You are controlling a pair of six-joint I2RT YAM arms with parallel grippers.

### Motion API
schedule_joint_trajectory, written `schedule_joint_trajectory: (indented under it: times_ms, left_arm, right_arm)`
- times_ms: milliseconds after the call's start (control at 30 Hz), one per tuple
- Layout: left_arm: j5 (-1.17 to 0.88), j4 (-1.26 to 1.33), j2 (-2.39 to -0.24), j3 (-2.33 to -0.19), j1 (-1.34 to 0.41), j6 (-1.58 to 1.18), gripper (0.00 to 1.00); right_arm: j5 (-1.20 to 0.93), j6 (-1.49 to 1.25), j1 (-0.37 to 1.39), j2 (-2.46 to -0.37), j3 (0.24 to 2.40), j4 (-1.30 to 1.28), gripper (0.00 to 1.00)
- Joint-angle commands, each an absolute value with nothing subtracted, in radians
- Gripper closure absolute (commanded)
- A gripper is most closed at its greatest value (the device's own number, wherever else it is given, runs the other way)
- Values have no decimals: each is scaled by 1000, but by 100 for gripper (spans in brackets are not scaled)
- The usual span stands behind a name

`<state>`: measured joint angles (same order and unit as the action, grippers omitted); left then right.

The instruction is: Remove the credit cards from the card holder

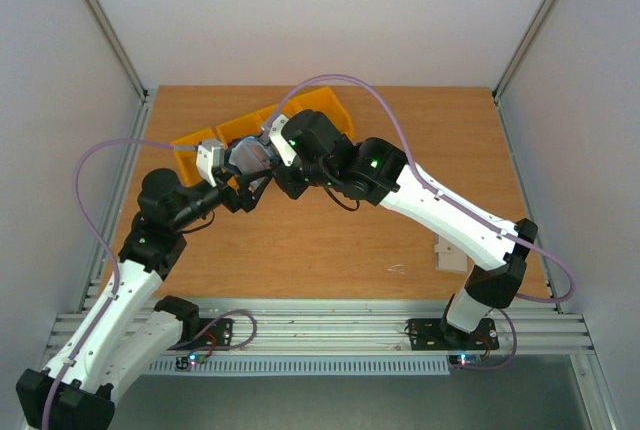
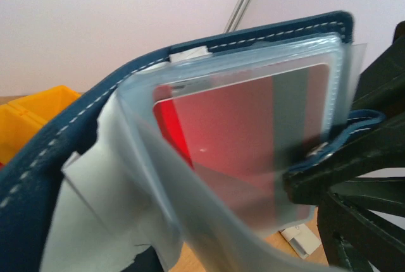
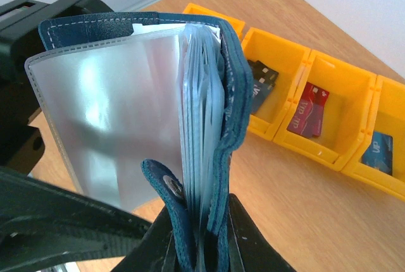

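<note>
The wooden table (image 1: 330, 240) is partly covered by the left arm (image 1: 130, 280) and right arm (image 1: 450, 210), which meet above its far side. From above, the row of yellow plastic bins (image 3: 313, 148) is mostly hidden behind them.

The stitched navy wallet (image 3: 231, 95) is held open in the air between the claws. The right claw (image 3: 196, 247) is clamped on its lower edge. The left claw (image 1: 240, 178) sits against the cover, but I cannot tell whether it grips.

The glossy clear sleeves (image 3: 107, 114) fan out, and one holds a red card (image 2: 253, 133), blurred. A dark card (image 3: 261, 85), another red card (image 3: 308, 112) and a blue card (image 3: 378, 152) lie one to a bin, the blue one cut off. A beige pad (image 1: 450, 253) peeks from under the right arm. A small tab with a metal snap (image 3: 166, 186) hangs from the wallet.
</note>
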<state>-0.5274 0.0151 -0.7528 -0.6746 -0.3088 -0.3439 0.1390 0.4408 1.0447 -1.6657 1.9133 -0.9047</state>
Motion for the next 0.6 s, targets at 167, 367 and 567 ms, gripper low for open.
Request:
schedule_joint_trajectory:
  times_ms: [167, 367, 567]
  left_arm:
    - [-526, 63, -733, -651, -296, -352, 56]
    - [-574, 79, -729, -657, -291, -366, 99]
    - [-699, 87, -725, -678, -291, -339, 100]
  right_arm:
    - [-135, 521, 989, -1586, 1949, -910, 99]
    - [-495, 531, 879, -1554, 1921, -956, 99]
    - [-733, 510, 763, -1536, 1850, -951, 84]
